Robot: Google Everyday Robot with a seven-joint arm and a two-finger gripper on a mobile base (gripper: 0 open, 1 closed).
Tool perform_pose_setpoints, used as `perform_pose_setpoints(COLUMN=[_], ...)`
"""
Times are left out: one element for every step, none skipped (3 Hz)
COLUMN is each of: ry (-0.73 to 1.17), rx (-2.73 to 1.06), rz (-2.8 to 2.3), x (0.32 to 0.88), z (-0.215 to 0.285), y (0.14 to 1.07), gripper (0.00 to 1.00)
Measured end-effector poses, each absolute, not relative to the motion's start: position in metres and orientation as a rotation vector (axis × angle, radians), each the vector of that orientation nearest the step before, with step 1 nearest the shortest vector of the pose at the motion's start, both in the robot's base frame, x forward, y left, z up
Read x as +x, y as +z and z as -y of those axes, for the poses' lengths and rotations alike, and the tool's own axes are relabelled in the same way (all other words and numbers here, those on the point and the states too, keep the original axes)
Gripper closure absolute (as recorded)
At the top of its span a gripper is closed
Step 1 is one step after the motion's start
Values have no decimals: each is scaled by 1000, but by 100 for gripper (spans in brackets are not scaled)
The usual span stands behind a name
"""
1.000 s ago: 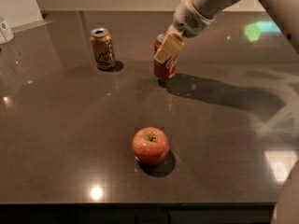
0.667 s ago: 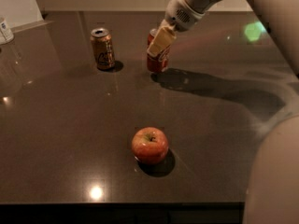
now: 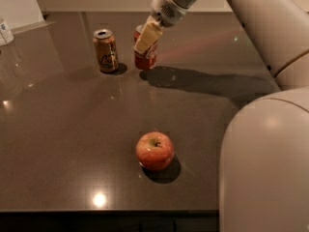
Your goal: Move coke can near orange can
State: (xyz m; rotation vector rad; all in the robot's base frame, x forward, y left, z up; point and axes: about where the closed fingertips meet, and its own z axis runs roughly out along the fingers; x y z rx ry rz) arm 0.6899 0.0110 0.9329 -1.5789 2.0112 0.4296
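The coke can (image 3: 146,58) is red with white script and stands upright on the dark table (image 3: 72,129), at the back centre. My gripper (image 3: 146,37) comes down from the upper right and is shut on the coke can, with a cream finger (image 3: 147,36) across its front. The orange can (image 3: 105,50), golden-orange with a dark and white emblem and a silver top, stands upright a short gap to the left of the coke can.
A red apple (image 3: 155,151) sits near the table's front edge. My white arm and base (image 3: 265,144) fill the right side. A white object (image 3: 5,32) stands at the far left edge.
My gripper has carried the coke can leftward across the table, closing the gap to the orange can. The orange can and apple have not moved.
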Motion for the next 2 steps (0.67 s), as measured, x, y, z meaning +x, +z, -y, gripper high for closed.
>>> perform_pose_setpoints(ry=[441,424], rx=[-1634,-1696], rz=[-1979,-1963], x=[691,690], z=[-35,-55], y=[930,922], gripper=[100,83])
